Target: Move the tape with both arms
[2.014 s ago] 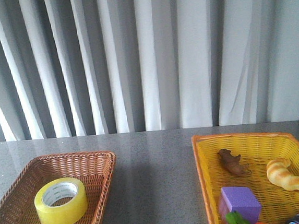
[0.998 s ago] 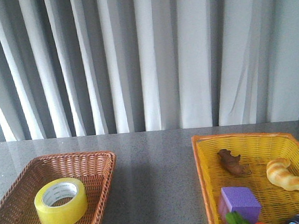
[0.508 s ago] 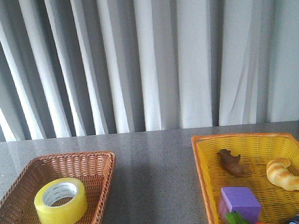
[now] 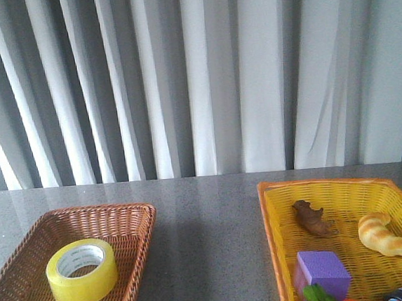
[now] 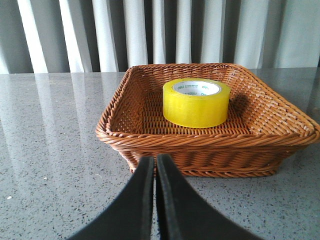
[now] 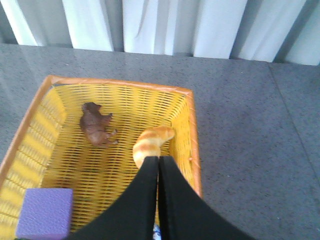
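Grey curtains hang behind a grey table (image 4: pixel 207 220). The tape (image 4: pixel 81 272) lies flat in the brown basket (image 4: pixel 133 220) on the left. Both the left gripper (image 5: pixel 155 165) and right gripper (image 6: pixel 158 162) are clenched, holding nothing.

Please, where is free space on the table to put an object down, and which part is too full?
Bare tabletop lies between the brown basket and the yellow basket, and behind both up to the curtain. The brown basket holds only the tape, so its far half is free. The yellow basket's near part is crowded: purple cube, croissant, brown toy.
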### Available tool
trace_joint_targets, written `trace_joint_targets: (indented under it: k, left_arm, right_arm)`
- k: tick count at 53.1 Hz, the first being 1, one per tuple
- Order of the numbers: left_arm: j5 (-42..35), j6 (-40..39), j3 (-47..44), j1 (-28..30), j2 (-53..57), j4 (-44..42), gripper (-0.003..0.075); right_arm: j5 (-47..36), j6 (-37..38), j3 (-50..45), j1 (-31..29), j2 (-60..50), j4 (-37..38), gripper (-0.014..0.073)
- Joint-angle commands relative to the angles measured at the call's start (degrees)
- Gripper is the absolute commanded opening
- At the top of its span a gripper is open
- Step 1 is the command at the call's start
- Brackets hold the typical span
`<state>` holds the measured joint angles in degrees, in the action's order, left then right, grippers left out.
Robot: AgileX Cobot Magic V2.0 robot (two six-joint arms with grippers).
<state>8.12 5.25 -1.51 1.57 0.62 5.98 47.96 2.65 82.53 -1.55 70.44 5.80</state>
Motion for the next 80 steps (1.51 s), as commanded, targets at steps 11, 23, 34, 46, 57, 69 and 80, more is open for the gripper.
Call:
trace_joint_targets:
  k: [11,23,34,46,57,69,80]
  left_arm:
    - [-4.1,-0.2,1.3,-0.5,1.0,0.7,-0.0006]
    - [-4.1,-0.2,1.3,-0.5,1.0,0.7,-0.0006]
    - [-4.1,-0.2,1.3,-0.5,1.0,0.7,-0.0006]
    - [-4.1,-0.2,1.3,-0.5,1.0,0.7,-0.0006]
    - [-4.1,-0.2,1.3,-0.5,1.0,0.7,-0.0006]
    - [-4.1,-0.2,1.3,-0.5,1.0,0.7,-0.0006]
    - [-4.1,-0.2,1.3,-0.5,1.0,0.7,-0.0006]
  right_arm:
    - [-30.8,-2.7,-25.9,0.3,-18.4,-10.1,-0.0008]
    - [-54.9,-2.7,-59.0,1.0,-40.9,-9.2,-0.0008]
    - [-60.2,-2.7,-75.9,1.0,-55.2,-6.9,-0.0008]
    - [-58.7,-3.7,-81.2,1.0,-62.9,0.2,-0.0008]
    - [-52.4,-4.6,-84.5,0.9,-69.5,0.8,-0.0008]
    - [-48.4,-4.6,-84.5,0.8,-71.9,0.9,-0.0008]
    - [-48.6,-2.1,-84.5,-2.2,-71.9,0.7,-0.0008]
